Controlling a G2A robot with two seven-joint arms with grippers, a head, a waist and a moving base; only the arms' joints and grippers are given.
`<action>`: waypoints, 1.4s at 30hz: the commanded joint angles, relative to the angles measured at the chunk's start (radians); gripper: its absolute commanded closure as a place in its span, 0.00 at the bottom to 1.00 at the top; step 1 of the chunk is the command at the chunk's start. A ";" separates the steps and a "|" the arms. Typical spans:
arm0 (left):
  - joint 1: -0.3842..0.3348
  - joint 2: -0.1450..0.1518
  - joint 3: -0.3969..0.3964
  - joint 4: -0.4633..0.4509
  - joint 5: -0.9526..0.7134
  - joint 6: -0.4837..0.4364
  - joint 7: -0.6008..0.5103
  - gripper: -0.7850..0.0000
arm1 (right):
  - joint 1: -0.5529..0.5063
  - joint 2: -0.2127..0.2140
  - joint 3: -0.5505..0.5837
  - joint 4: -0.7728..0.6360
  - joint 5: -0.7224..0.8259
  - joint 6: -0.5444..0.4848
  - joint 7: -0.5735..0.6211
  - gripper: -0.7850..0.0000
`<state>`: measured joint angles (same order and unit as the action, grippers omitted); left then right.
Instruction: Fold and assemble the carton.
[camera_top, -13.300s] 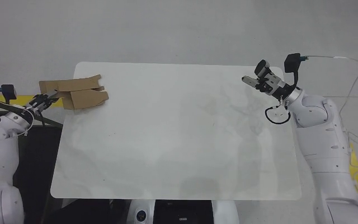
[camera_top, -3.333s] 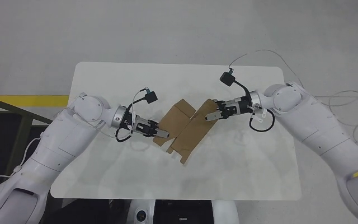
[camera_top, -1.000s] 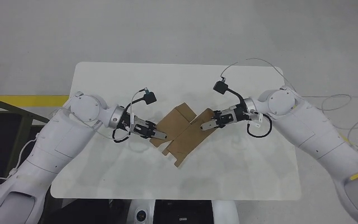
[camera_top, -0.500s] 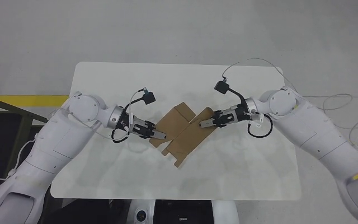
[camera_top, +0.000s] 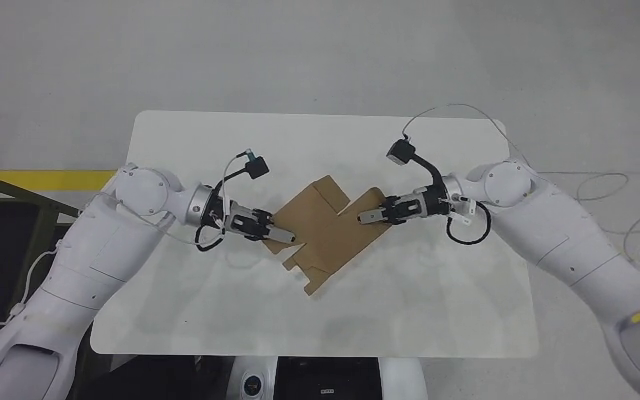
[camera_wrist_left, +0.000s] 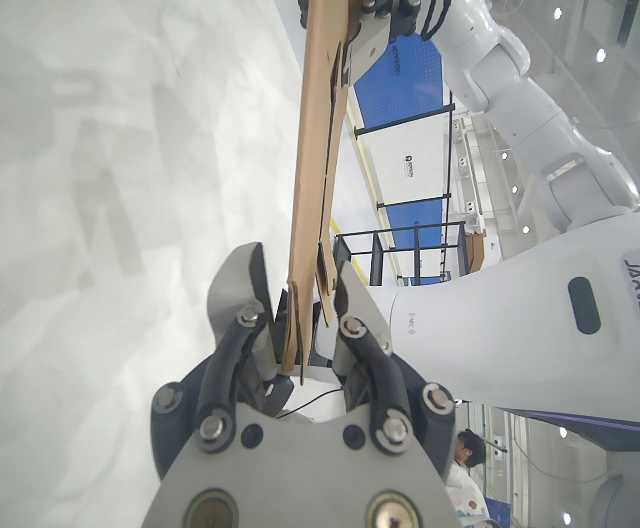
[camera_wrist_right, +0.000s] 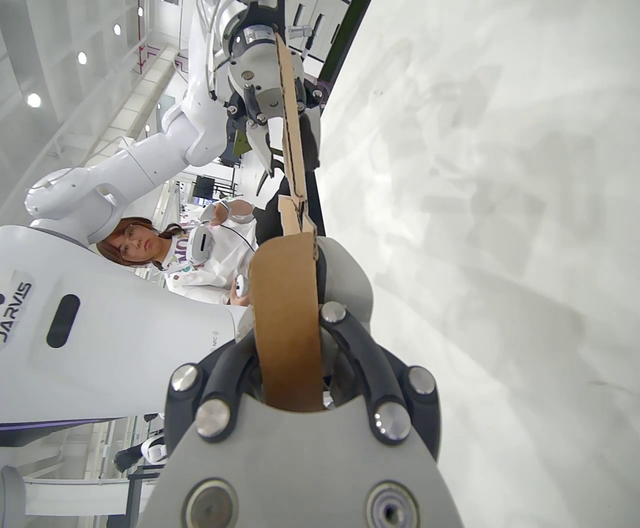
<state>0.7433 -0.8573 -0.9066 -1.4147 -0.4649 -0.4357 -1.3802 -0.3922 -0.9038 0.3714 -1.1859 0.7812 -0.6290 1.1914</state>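
The white table (camera_top: 200, 300) is the largest thing in the top view. Its pale, faintly marbled surface also runs alongside the cardboard in the left wrist view (camera_wrist_left: 125, 200) and the right wrist view (camera_wrist_right: 475, 200).

The carton (camera_top: 325, 235) is over the table's centre. It is a flattened brown cardboard blank, not yet opened into a box. From above, its long axis runs from 7 o'clock to 1 o'clock. A square panel juts toward 11 o'clock, and there are notched flaps at the 7 o'clock end. Both wrist cameras see the carton (camera_wrist_left: 312, 150) nearly edge-on, as a thin layered sheet stretching from one gripper to the other. It is held well above the tabletop.

The left gripper (camera_top: 285, 238) is at the carton's 9 o'clock edge. In its own wrist view the left gripper (camera_wrist_left: 300, 280) has its jaws partly open, one on each side of the layered edge, so they do not clamp the cardboard.

The right gripper (camera_top: 365, 216) is at the carton's 2 o'clock corner. In its own wrist view the right gripper (camera_wrist_right: 305, 260) has a flap of the carton (camera_wrist_right: 287, 310) bent across one jaw. The other jaw presses the flap from behind, so the grip is closed on the cardboard. In the left wrist view the right gripper (camera_wrist_left: 360, 45) shows pinching the sheet's far end.
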 joint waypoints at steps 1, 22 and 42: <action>0.005 0.001 -0.014 0.007 -0.010 -0.005 0.016 0.00 | -0.006 -0.001 0.007 0.005 0.020 0.009 0.009 1.00; 0.090 -0.012 -0.085 0.012 -0.167 0.055 0.206 0.00 | -0.099 -0.028 0.133 0.040 0.052 0.140 -0.086 1.00; 0.090 -0.028 -0.140 0.017 -0.213 0.057 0.164 0.00 | -0.193 -0.025 0.246 -0.029 -0.111 0.235 -0.199 1.00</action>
<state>0.8287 -0.8865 -1.0402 -1.3925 -0.6784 -0.3802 -1.2133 -0.5823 -0.9287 0.6139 -1.2141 0.6726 -0.3966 0.9936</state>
